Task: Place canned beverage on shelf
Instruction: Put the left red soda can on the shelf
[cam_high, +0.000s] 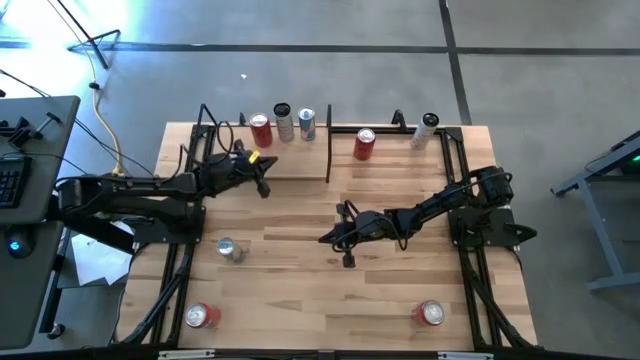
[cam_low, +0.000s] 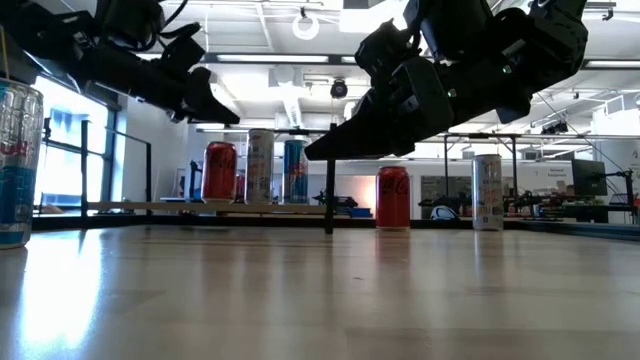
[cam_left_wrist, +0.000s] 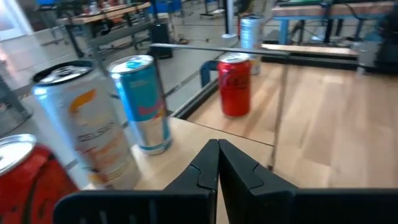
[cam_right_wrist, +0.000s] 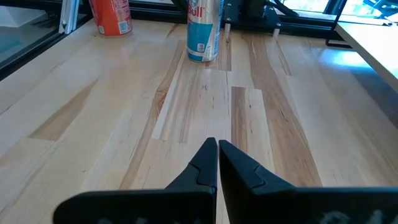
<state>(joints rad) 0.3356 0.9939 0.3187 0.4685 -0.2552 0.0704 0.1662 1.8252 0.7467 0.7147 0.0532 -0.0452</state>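
Fingers of the left gripper (cam_left_wrist: 217, 163) are pressed together, empty, over the shelf (cam_high: 290, 165), just short of three cans (cam_high: 282, 124) standing there. Right gripper (cam_high: 338, 237), likewise pinched closed and empty, hovers mid-table (cam_high: 300, 280). Labels are blurred.

Pale wood shelf (cam_high: 292, 160) at table's far left, w/ 3 upright cans (cam_high: 282, 124): red, silver, blue; other cans stand off it

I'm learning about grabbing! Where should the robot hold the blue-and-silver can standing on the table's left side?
Around the middle of the can's round side, coming level from the right, where the right gripper is, shut. The can stands upright with bare table around it.
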